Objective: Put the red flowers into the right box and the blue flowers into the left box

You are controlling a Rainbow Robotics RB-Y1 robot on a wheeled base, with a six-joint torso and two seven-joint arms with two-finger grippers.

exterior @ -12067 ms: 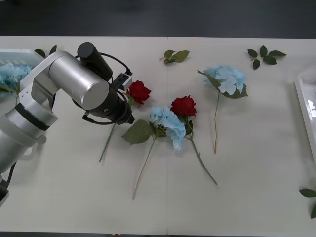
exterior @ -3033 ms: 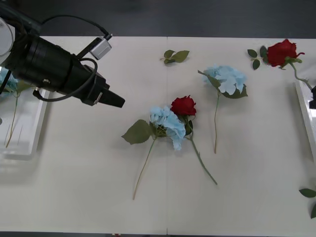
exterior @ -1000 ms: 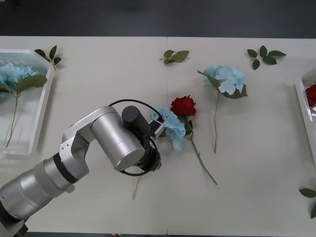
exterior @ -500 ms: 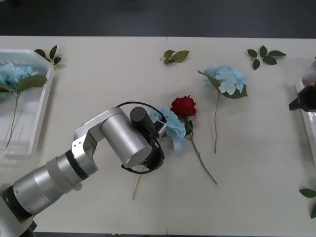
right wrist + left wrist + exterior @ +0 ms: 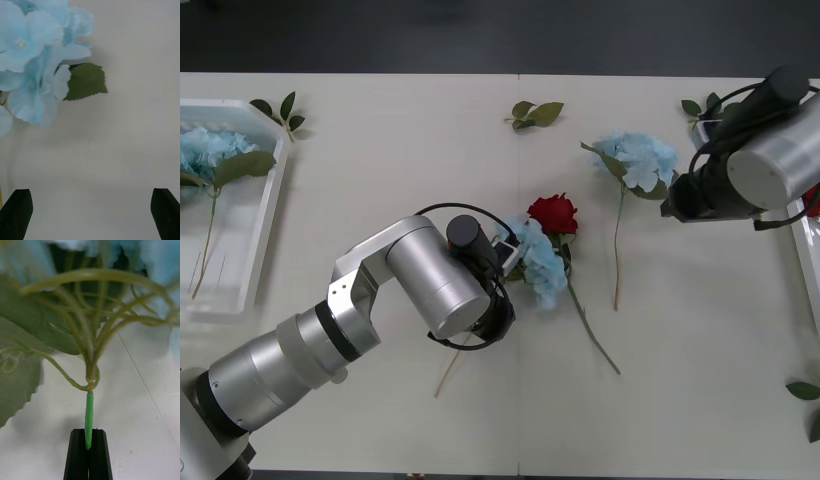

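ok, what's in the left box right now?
The left box holds a blue flower with a broad leaf and its stem lying on the tray bottom. The box runs off the picture's edge, so whatever lies farther in cannot be seen.

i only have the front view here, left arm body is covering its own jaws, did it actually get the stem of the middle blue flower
Observer: Yes. In the left wrist view the left gripper is shut on the blue flower's stem, just below where the stem branches.
Operator: ok and the right one, open or shut
Observer: Open. In the right wrist view the right gripper has its fingers wide apart with nothing between them.
Operator: what is it over
Observer: Bare table, with the other blue flower and one of its leaves just ahead of it.
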